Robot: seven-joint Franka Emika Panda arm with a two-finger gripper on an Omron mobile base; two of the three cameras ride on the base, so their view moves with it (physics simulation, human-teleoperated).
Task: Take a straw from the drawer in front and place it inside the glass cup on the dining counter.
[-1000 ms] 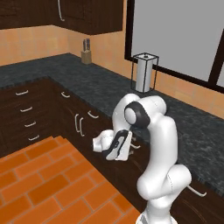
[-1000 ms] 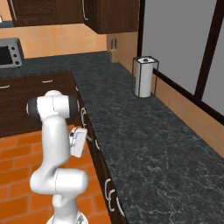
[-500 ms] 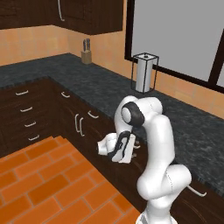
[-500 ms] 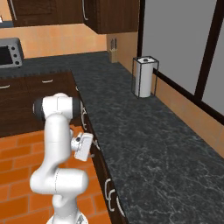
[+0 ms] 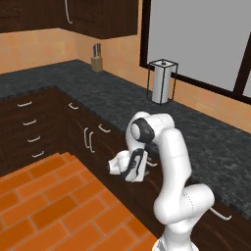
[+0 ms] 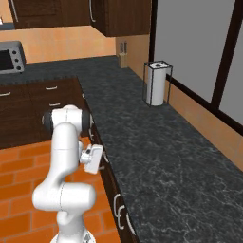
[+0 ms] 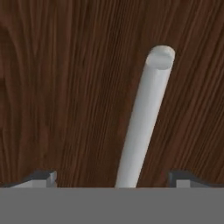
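Silver handle (image 7: pixel 142 131) sits between the hand's (image 7: pixel 113 179) spread fingertips.

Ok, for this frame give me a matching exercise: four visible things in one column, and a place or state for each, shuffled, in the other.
Things:
1. paper towel holder
2. knife block
3. drawer handle
4. gripper

Places or states:
A. between the spread fingertips, on dark wood
B. by the window, on the black counter
C. open, facing the drawer front
D. in the far corner, against the tan wall

Pairs: 1-B, 2-D, 3-A, 4-C
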